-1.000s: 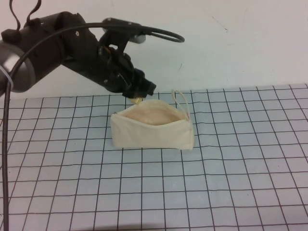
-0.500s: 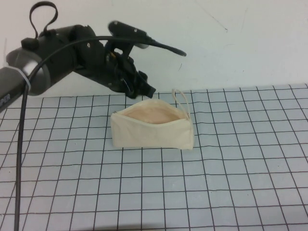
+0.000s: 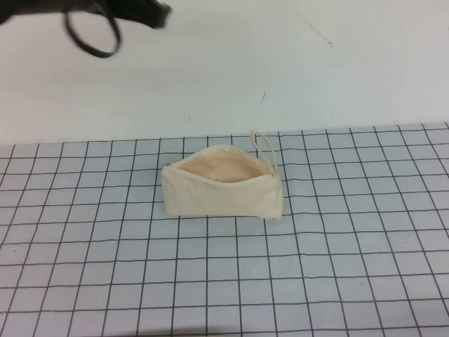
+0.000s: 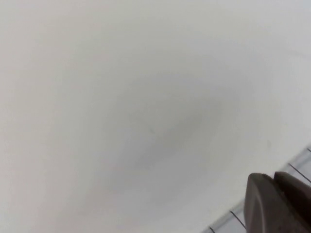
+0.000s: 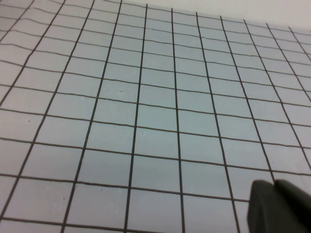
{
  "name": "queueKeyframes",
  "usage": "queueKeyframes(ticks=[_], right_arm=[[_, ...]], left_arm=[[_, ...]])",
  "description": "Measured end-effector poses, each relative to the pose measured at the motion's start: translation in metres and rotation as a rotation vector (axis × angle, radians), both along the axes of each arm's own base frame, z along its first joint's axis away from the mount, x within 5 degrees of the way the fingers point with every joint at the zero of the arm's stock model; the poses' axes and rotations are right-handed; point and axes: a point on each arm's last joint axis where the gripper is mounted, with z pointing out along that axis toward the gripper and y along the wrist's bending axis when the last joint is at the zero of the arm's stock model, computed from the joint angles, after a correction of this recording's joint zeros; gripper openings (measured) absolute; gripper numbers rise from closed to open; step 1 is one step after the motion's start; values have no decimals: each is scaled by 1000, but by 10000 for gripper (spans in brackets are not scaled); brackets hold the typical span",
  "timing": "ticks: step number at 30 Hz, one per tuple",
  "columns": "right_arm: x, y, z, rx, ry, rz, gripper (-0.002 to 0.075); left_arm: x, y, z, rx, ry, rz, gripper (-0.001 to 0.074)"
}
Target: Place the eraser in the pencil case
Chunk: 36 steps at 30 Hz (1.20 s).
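The pencil case is a cream zip pouch standing on the grid mat in the middle of the high view, its mouth open upward showing pinkish-beige lining, its loop strap at its right end. The eraser is out of sight in every view. My left gripper is raised high at the far left, well away from the pouch; only a dark part of that arm shows at the high view's top edge. Its fingers lie together with nothing between them. My right gripper is shut and empty, low over bare grid mat.
A black cable loop hangs from the left arm at the top left. The grid mat covers the table's near part; a plain white surface lies beyond it.
My left arm has lifted up and back to the left, away from the pouch mouth, almost out of the high view. The yellowish piece seen at its fingertips a second ago no longer shows.
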Motion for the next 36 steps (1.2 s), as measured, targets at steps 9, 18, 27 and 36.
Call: queueKeyframes(ticks=[9, 18, 27, 36], right_arm=[[0, 0, 0, 0, 0, 0, -1], [0, 0, 0, 0, 0, 0, -1], [0, 0, 0, 0, 0, 0, -1], [0, 0, 0, 0, 0, 0, -1]], left_arm=[[-100, 41, -23, -117, -158, 51, 0], [-177, 69, -101, -138, -72, 54, 0], [-200, 77, -163, -102, 50, 63, 0], [-210, 81, -214, -40, 195, 71, -1]])
